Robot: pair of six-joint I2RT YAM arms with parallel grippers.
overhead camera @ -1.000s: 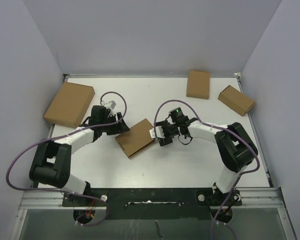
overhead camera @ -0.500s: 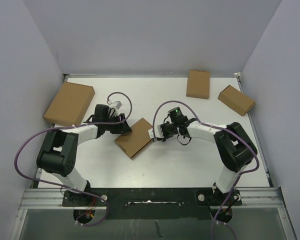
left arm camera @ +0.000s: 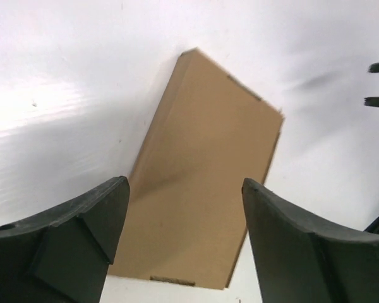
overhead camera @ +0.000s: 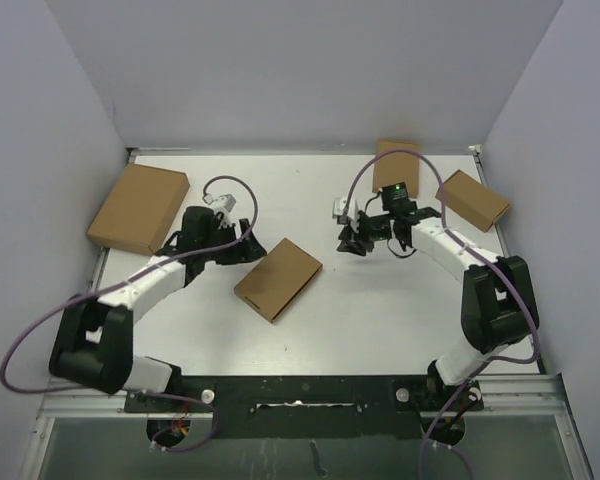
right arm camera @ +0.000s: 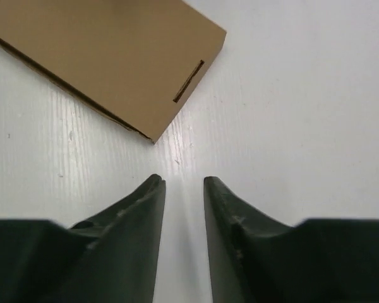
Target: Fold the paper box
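The closed brown cardboard mailer box (overhead camera: pixel 278 279) lies free, seemingly finished. The left gripper (left arm camera: pixel 184 183) gapes wide and the right gripper (right arm camera: pixel 182 180) is slightly parted, both empty.

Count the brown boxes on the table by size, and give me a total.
Larger brown box: 1
Mid-sized paper box: 1
Smaller brown boxes: 2
Total: 4

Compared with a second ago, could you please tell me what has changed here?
The right gripper pulled away from the paper box's right edge, toward the far right. The left gripper stayed open beside its far-left corner. The paper box barely shifted; the larger cardboard box and two smaller cardboard boxes stayed put.
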